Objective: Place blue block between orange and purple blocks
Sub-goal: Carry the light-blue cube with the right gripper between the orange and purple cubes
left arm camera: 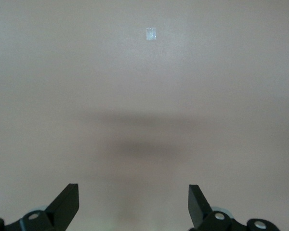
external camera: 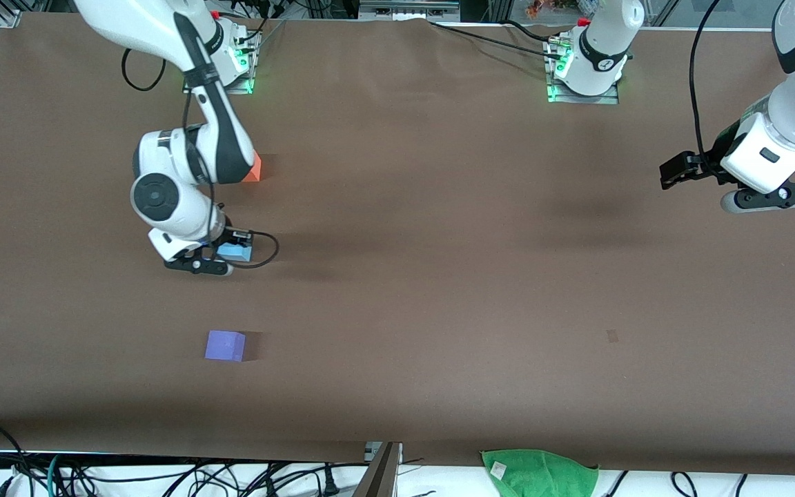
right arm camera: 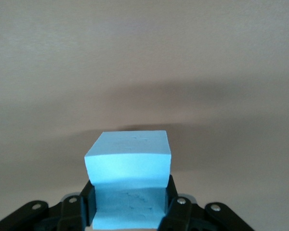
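Nearest the camera, one purple block [external camera: 225, 345] on the table [external camera: 439, 276]; farther back, one blue block [external camera: 237, 252] clamped in the right gripper [external camera: 221, 257], between purple and one orange block [external camera: 253, 169]. Left gripper [external camera: 673, 171] waited, fingers [left arm camera: 67, 204] apart

A robotics lab, probably. Two white arms are bolted on base plates [external camera: 582, 93] along one edge of a brown-covered counter [external camera: 439, 276]. Loose cables [external camera: 163, 476] trail past the counter's camera-side edge.
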{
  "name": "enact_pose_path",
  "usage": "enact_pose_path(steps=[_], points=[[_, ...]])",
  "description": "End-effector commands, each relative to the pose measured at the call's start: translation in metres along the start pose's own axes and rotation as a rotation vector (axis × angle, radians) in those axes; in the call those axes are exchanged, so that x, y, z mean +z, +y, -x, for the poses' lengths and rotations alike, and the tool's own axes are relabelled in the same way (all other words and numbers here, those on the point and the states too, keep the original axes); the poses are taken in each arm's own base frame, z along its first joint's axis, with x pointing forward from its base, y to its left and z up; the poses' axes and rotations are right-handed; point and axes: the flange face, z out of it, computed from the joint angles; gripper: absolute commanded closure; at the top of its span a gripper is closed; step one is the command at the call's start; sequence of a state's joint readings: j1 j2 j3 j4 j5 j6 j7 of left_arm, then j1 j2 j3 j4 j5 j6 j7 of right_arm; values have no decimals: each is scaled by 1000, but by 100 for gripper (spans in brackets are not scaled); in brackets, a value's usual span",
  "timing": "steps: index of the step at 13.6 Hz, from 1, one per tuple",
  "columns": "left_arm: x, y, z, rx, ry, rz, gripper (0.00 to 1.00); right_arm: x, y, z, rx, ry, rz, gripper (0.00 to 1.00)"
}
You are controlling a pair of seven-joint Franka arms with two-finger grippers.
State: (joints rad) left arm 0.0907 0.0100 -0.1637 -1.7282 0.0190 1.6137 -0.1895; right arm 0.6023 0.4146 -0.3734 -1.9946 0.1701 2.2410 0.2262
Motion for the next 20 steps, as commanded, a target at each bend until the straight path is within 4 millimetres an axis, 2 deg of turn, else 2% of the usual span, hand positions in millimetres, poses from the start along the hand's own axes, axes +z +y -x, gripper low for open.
enact_pose_path(steps=[1,6,8,9,10,11,13,15,17,20], points=[[-3,1,-2,19,6,20,0,15,8,3,-34,22,-24,67],[-2,2,-2,22,5,20,0,42,15,7,-75,8,-52,67],[-2,2,-2,22,5,20,0,46,16,7,-81,7,-50,67],[-2,2,-2,22,5,20,0,47,15,7,-82,5,-49,63],[-2,2,-2,22,5,20,0,48,15,7,-82,2,-48,35],[-3,2,-2,22,6,20,0,47,14,6,-83,4,-48,0],[-2,2,-2,22,5,20,0,26,9,0,-96,23,-64,0],[-2,2,-2,22,5,20,0,-9,2,-10,-117,6,-80,0],[-2,2,-2,22,5,20,0,-41,7,-22,-137,-17,-76,0],[-2,2,-2,22,5,20,0,-92,29,-37,-228,-51,-76,0]])
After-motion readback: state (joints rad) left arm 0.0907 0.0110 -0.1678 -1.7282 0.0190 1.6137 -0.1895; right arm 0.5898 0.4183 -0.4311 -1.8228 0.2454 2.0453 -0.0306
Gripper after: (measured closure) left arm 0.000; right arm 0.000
